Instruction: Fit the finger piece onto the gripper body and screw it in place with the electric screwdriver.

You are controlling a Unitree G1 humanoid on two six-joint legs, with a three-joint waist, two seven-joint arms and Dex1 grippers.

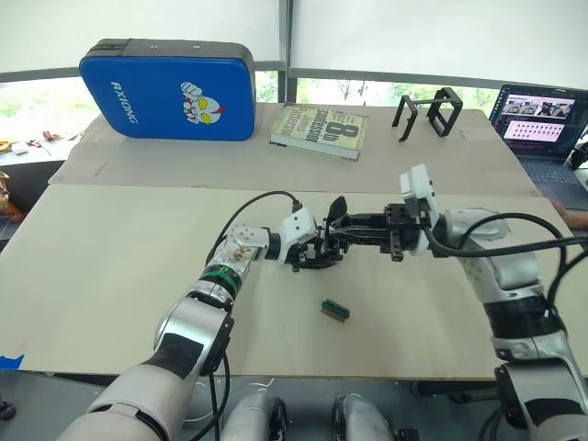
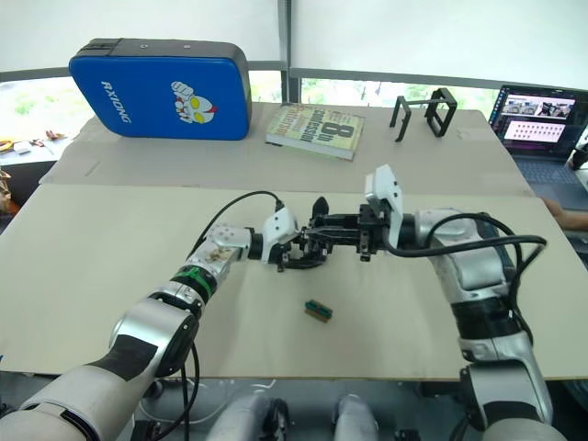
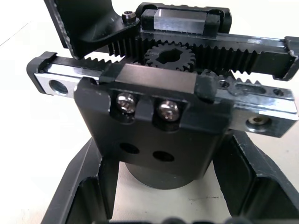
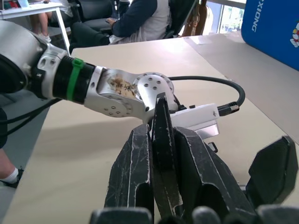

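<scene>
1 end effector grips 1 gripper body (image 3: 154,126).

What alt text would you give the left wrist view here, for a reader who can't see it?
Close-up of the gripper body: a black block on a round base, held between the left gripper's two black fingers. Two silver screws sit on its front face, and toothed racks run either side of a small gear on top. A pale tabletop lies behind.

The right gripper (image 4: 161,154) pinches the thin black finger for the gripper body (image 4: 160,126) between its fingers. Just beyond, the left gripper's wrist (image 4: 121,93) hovers over the table (image 4: 93,154).
</scene>
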